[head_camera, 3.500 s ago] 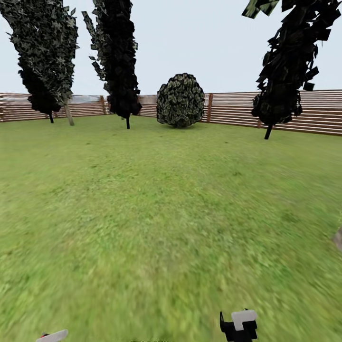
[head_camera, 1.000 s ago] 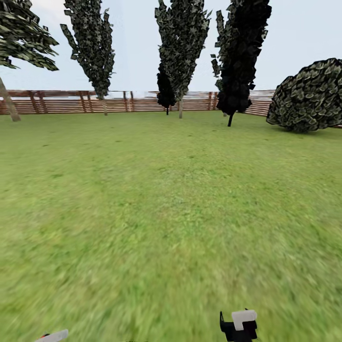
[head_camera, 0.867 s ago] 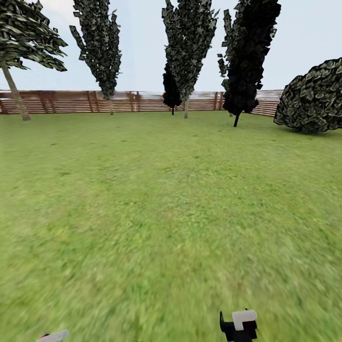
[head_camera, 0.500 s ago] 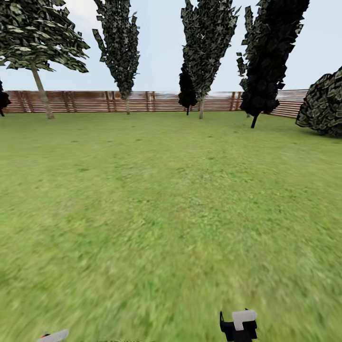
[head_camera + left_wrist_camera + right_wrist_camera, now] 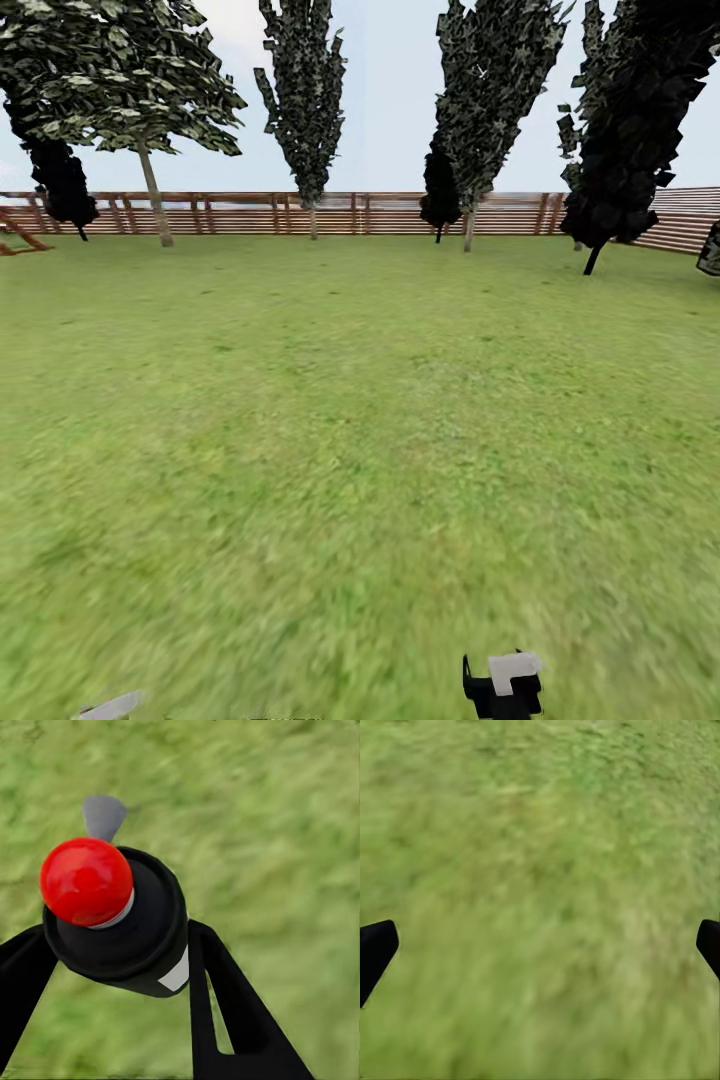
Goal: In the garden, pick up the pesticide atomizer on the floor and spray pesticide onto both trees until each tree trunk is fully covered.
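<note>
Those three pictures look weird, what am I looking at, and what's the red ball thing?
It's a robot in a pretend computer garden. The big picture is from its head: grass, a wooden fence and trees. The other two come from cameras by its hands. The left gripper has its black fingers on either side of the pesticide atomizer, a dark sprayer with a red top and a grey nozzle. The right gripper is open and holds nothing, with grass below it.

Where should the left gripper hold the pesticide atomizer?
Grip the pesticide atomizer by its dark body below the red knob, fingers closing from its two sides, as the left gripper does now. That part is round and wide, and the grey nozzle is left free.
</note>
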You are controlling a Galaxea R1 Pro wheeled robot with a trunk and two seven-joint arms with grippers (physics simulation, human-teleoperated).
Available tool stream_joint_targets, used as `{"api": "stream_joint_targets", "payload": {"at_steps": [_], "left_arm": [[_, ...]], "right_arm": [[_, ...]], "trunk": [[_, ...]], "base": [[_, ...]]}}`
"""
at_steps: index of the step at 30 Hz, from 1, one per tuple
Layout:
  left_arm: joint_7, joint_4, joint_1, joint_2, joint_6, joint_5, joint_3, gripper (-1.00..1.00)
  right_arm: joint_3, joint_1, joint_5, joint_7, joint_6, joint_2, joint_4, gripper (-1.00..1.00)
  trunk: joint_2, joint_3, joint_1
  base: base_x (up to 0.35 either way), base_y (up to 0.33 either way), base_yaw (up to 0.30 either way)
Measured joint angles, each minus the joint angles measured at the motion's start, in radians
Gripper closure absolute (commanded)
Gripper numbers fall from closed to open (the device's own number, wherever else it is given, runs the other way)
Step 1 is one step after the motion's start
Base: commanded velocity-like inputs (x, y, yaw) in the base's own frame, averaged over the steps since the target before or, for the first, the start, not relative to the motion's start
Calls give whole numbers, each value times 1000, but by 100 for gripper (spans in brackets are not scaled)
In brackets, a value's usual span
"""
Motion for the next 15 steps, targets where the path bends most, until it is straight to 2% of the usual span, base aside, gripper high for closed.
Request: {"api": "stream_joint_targets", "payload": {"at_steps": [1,3,15], "left_arm": [[-3,0,0,-1,0,38,-2,100],[-5,0,0,-1,0,58,-4,100],[-10,0,0,-2,1,61,-10,100]], "right_arm": [[0,0,0,0,0,0,0,-100],[0,0,0,0,0,0,0,-100],[0,0,0,0,2,0,0,-100]], "trunk": [[0,0,0],[0,0,0],[0,0,0]], "base": [[0,0,279],[0,0,279],[0,0,279]]}}
